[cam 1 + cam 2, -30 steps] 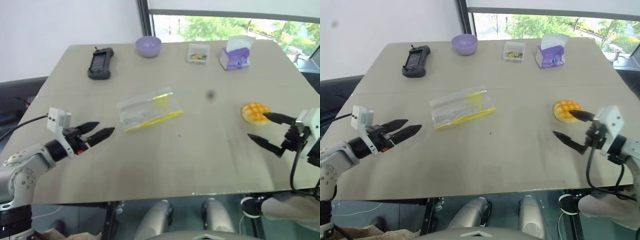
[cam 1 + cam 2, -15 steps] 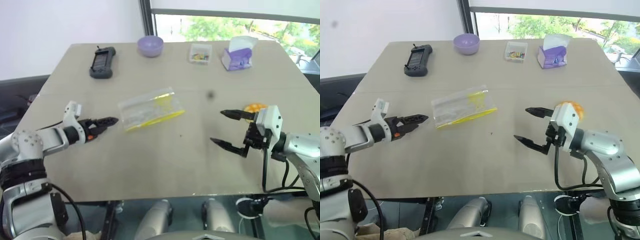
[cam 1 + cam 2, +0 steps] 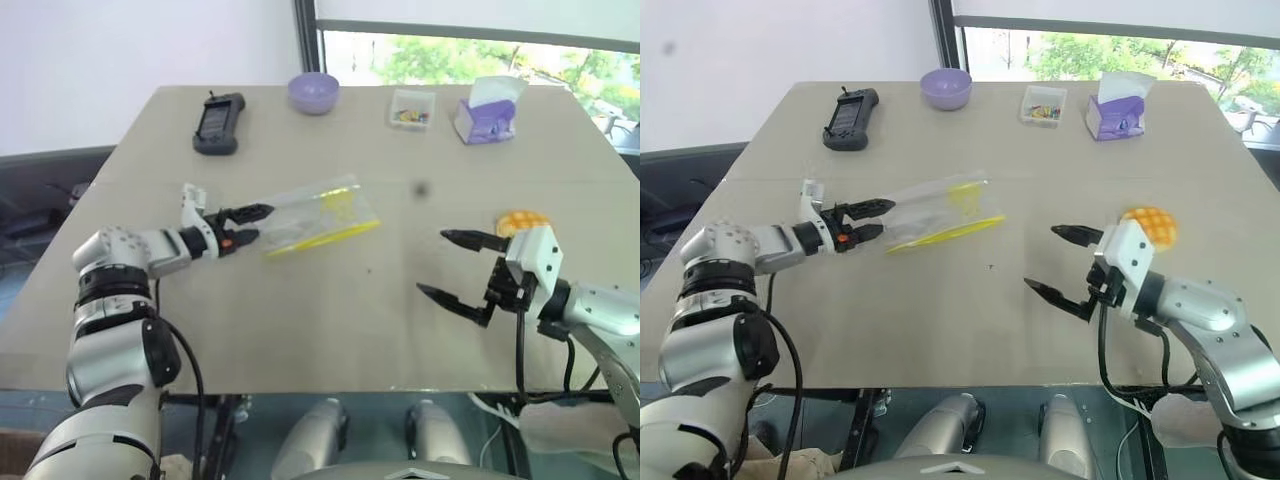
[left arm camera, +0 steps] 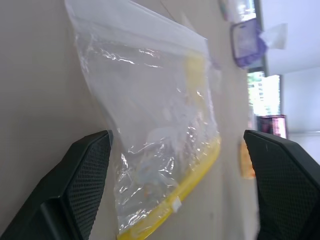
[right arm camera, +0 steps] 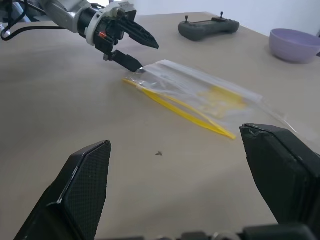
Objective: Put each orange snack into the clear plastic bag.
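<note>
We see the one orange bun [image 3: 1149, 226] lying on the counter [image 3: 970, 330] toward the right side, with its grid top up. It sits just behind our right hand [image 3: 1064, 262], apart from the fingers, and well apart from the bag.

The clear bag [image 3: 937, 212] lies flat near the middle of the counter, left of the bun, with its yellow strip along the near edge. Our left hand [image 3: 870, 217] is at the bag's left end, one finger above the other. The fingers are spread and hold nothing; in the right wrist view the lower fingertip looks to be right at the bag's corner, though we cannot tell whether it touches. In the left wrist view the bag [image 4: 160, 135] lies between the two fingers.

Our right hand hangs above the counter to the right of the bag and well apart from it, pointing left, its two fingers wide apart and empty.

Along the far edge stand, from left to right, a black controller [image 3: 851, 105], a purple bowl [image 3: 946, 88], a small clear box [image 3: 1044, 104] of colourful bits and a purple tissue box [image 3: 1120, 108].
</note>
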Available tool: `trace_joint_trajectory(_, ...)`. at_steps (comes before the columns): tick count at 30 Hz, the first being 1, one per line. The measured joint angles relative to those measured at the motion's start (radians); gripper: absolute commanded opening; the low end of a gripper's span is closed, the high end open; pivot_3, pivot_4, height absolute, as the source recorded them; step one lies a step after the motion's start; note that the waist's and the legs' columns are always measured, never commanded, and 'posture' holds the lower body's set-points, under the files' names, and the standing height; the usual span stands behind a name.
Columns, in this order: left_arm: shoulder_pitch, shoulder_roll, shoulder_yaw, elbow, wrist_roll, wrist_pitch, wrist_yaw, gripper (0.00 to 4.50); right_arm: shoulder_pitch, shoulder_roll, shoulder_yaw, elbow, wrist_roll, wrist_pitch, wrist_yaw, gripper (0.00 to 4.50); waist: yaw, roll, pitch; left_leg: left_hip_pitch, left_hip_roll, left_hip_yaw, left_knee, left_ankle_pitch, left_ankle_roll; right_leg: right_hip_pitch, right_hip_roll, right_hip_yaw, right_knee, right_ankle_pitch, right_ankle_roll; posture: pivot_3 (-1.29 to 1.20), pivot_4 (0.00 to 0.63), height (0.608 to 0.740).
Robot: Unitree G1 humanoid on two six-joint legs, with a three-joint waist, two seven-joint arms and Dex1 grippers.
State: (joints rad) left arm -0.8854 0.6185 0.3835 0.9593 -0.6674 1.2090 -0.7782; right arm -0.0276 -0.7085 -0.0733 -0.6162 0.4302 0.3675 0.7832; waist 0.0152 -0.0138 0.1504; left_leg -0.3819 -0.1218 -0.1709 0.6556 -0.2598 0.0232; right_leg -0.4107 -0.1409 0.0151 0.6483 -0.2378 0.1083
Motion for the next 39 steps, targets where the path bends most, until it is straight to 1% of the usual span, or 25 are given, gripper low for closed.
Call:
trace_joint_trajectory(4, -0.017, -0.018, -0.014, 0.045, -0.003, 0.095, -0.088, 4.45, 0.032, -0.007, -0.036, -0.011, -0.001, -0.002, -0.008, 4.50, -0.011, -0.002, 0.001, -0.001, 0.000, 0.000, 0.000, 0.000, 0.000, -0.001, 0.001, 0.000, 0.001, 0.000, 0.000, 0.00, 0.150, 0.740)
trace_joint_trajectory(7, -0.042, -0.028, -0.023, 0.059, -0.002, 0.136, -0.110, 4.45, 0.043, -0.007, -0.055, -0.017, -0.001, -0.002, -0.012, 4.50, -0.025, -0.002, 0.001, -0.001, 0.000, 0.000, 0.000, 0.000, 0.000, -0.001, 0.001, 0.000, 0.001, 0.000, 0.000, 0.00, 0.150, 0.740)
trace_joint_trajectory(13, -0.070, -0.118, 0.009, 0.074, 0.005, 0.122, -0.030, 4.45, 0.044, -0.006, -0.055, -0.049, -0.003, 0.001, -0.039, 4.50, -0.029, -0.002, 0.002, -0.001, 0.001, 0.000, 0.001, 0.000, 0.000, -0.001, 0.001, 0.001, 0.002, 0.000, 0.000, 0.00, 0.150, 0.740)
trace_joint_trajectory(16, -0.079, -0.176, 0.062, 0.053, -0.003, 0.105, 0.063, 4.45, 0.041, -0.006, -0.054, -0.055, -0.003, 0.010, -0.054, 4.50, -0.023, -0.002, 0.001, -0.001, 0.001, 0.000, 0.002, 0.000, 0.000, 0.000, 0.000, 0.001, 0.003, 0.000, 0.000, 0.00, 0.150, 0.740)
trace_joint_trajectory(17, -0.079, -0.206, 0.097, 0.038, -0.009, 0.097, 0.114, 4.45, 0.039, -0.005, -0.052, -0.058, -0.003, 0.017, -0.060, 4.50, -0.019, -0.002, 0.001, -0.001, 0.001, 0.000, 0.003, 0.000, 0.000, 0.000, 0.000, 0.001, 0.004, 0.000, 0.000, 0.00, 0.150, 0.740)
trace_joint_trajectory(20, -0.079, -0.246, 0.164, 0.021, -0.034, 0.085, 0.211, 4.45, 0.037, -0.005, -0.050, -0.064, -0.003, 0.021, -0.069, 4.50, -0.016, -0.002, 0.001, -0.001, 0.001, 0.000, 0.006, 0.000, 0.000, 0.000, 0.000, 0.001, 0.005, 0.000, 0.000, 0.00, 0.150, 0.740)
trace_joint_trajectory(22, -0.062, -0.317, 0.250, -0.059, -0.065, 0.081, 0.342, 4.45, 0.029, -0.004, -0.045, -0.067, -0.005, 0.027, -0.076, 4.50, -0.011, -0.003, 0.001, -0.002, 0.001, 0.000, 0.008, 0.000, 0.000, 0.000, 0.000, 0.001, 0.007, 0.000, 0.000, 0.00, 0.150, 0.740)
trace_joint_trajectory(28, 0.025, -0.538, 0.404, -0.357, -0.162, 0.107, 0.648, 4.45, 0.001, -0.003, -0.016, -0.073, -0.014, 0.044, -0.092, 4.50, -0.003, -0.003, 0.002, -0.002, 0.001, 0.001, 0.010, 0.000, 0.000, 0.000, 0.000, 0.002, 0.008, 0.000, 0.001, 0.00, 0.150, 0.740)
trace_joint_trajectory(31, 0.050, -0.613, 0.447, -0.460, -0.200, 0.111, 0.772, 3.71, -0.029, 0.001, 0.001, -0.069, -0.027, 0.044, -0.094, 4.50, -0.001, -0.003, 0.002, -0.002, 0.001, 0.001, 0.011, -0.001, -0.001, 0.000, 0.000, 0.002, 0.009, 0.000, 0.001, 0.00, 0.150, 0.740)
trace_joint_trajectory(32, 0.057, -0.632, 0.459, -0.481, -0.210, 0.112, 0.819, 3.37, -0.047, 0.003, 0.012, -0.064, -0.037, 0.043, -0.096, 4.50, -0.002, -0.003, 0.002, -0.002, 0.001, 0.002, 0.011, -0.001, -0.001, 0.000, 0.000, 0.002, 0.009, 0.000, 0.001, 0.00, 0.150, 0.740)
trace_joint_trajectory(33, 0.060, -0.641, 0.471, -0.490, -0.224, 0.113, 0.847, 2.84, -0.058, 0.003, 0.023, -0.058, -0.051, 0.041, -0.096, 4.50, -0.003, -0.003, 0.002, -0.002, 0.001, 0.002, 0.011, -0.001, -0.001, 0.000, 0.000, 0.002, 0.009, 0.000, 0.001, 0.00, 0.150, 0.740)
trace_joint_trajectory(34, 0.062, -0.650, 0.477, -0.501, -0.238, 0.114, 0.869, 2.43, -0.066, 0.003, 0.031, -0.049, -0.066, 0.039, -0.097, 4.50, -0.003, -0.003, 0.002, -0.002, 0.001, 0.002, 0.012, -0.001, -0.001, 0.000, 0.000, 0.002, 0.009, 0.000, 0.001, 0.00, 0.150, 0.740)
trace_joint_trajectory(35, 0.065, -0.663, 0.492, -0.520, -0.263, 0.118, 0.902, 1.86, -0.078, 0.003, 0.047, -0.033, -0.095, 0.034, -0.102, 4.50, -0.003, -0.003, 0.002, -0.002, 0.001, 0.002, 0.012, -0.001, -0.001, 0.000, 0.000, 0.002, 0.009, 0.000, 0.001, 0.00, 0.150, 0.740)
trace_joint_trajectory(37, 0.065, -0.675, 0.515, -0.540, -0.305, 0.132, 0.951, 0.95, -0.096, 0.004, 0.074, -0.001, -0.147, 0.017, -0.117, 4.50, -0.002, -0.003, 0.002, -0.002, 0.001, 0.002, 0.012, -0.001, -0.001, 0.000, 0.000, 0.002, 0.009, 0.000, 0.001, 0.00, 0.150, 0.740)
trace_joint_trajectory(39, 0.065, -0.680, 0.531, -0.555, -0.339, 0.144, 0.987, 0.16, -0.112, 0.007, 0.099, 0.022, -0.189, 0.001, -0.126, 4.50, -0.003, -0.004, 0.002, -0.002, 0.001, 0.002, 0.012, -0.001, -0.001, -0.001, 0.000, 0.002, 0.009, 0.000, 0.001, 0.00, 0.150, 0.740)
